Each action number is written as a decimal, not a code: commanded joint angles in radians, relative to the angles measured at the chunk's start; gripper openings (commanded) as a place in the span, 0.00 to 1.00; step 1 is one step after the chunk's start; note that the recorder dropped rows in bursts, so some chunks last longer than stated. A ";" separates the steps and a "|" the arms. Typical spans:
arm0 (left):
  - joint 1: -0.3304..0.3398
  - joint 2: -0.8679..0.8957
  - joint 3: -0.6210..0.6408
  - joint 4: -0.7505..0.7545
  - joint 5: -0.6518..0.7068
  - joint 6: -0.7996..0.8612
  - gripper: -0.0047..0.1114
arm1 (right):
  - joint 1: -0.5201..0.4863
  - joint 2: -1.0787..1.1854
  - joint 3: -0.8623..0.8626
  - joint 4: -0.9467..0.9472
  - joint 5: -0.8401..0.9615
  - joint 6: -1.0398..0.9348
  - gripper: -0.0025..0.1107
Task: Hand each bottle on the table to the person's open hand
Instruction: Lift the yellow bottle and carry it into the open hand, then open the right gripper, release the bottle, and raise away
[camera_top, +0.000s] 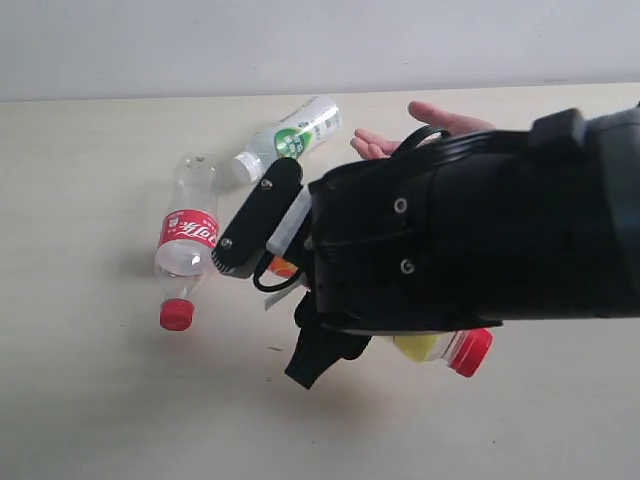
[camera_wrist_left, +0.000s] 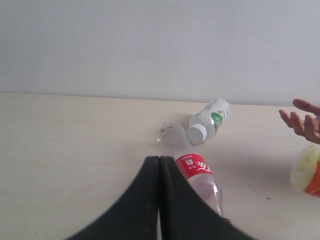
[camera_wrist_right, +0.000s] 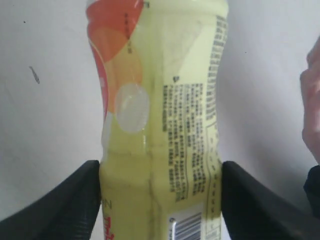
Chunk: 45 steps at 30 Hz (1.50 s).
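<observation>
My right gripper (camera_top: 285, 295) (camera_wrist_right: 160, 175) is shut on the yellow bottle (camera_top: 440, 348) (camera_wrist_right: 165, 125), held above the table (camera_top: 80, 400) with its red cap (camera_top: 470, 350) poking out under the arm. The person's open hand (camera_top: 430, 125) (camera_wrist_right: 311, 100) waits behind the arm. The clear bottle with red label (camera_top: 187, 240) (camera_wrist_left: 200, 175) lies on the table at left. One white-capped, green-marked bottle (camera_top: 290, 137) (camera_wrist_left: 210, 120) lies behind it. My left gripper (camera_wrist_left: 159, 165) is shut and empty, well away from the red-label bottle, out of the exterior view.
The bulky black right arm (camera_top: 480, 230) fills the middle and right of the exterior view and hides the table beneath it. A pale wall (camera_top: 300, 40) runs behind the table's far edge. Bare tabletop lies at the left and front.
</observation>
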<state>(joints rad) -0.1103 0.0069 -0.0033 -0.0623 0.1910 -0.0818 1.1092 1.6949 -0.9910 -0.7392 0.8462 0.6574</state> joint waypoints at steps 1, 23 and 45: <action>0.002 -0.007 0.003 -0.004 -0.005 0.001 0.04 | 0.001 -0.088 -0.004 0.031 0.069 -0.009 0.02; 0.002 -0.007 0.003 -0.004 -0.005 0.001 0.04 | -0.578 -0.247 -0.249 0.549 0.123 -0.312 0.02; 0.002 -0.007 0.003 -0.004 -0.005 0.001 0.04 | -0.687 0.192 -0.482 0.539 0.184 -0.289 0.02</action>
<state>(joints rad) -0.1103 0.0069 -0.0033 -0.0623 0.1910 -0.0818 0.4309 1.8682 -1.4656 -0.1628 1.0402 0.3575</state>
